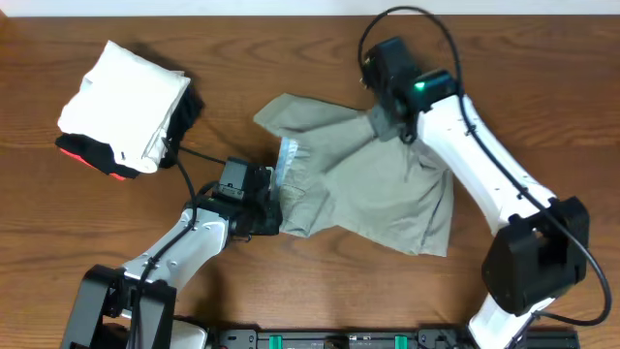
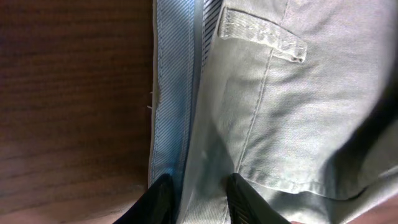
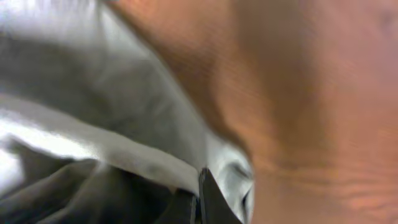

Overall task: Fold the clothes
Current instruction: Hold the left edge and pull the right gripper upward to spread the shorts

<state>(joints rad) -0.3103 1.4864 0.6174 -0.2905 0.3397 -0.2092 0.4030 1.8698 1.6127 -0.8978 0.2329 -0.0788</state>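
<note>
Left hand (image 2: pixel 199 186) is clamping on the waistband (image 2: pixel 175 93) of the trousers (image 1: pixel 378 194), which are lying crumpled on the tabletop (image 1: pixel 291 39), long axis running off to its right. Farther back, right hand (image 1: pixel 387 124) is pinching shut on the far edge.

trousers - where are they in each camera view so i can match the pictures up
Overhead: the trousers lie crumpled at the middle of the picture.
Left wrist: they fill the right side, with the striped waistband lining along their left edge.
Right wrist: blurred, across the left and bottom.
Shared landmark: the brown wooden table, beside the cloth in every view.
</note>
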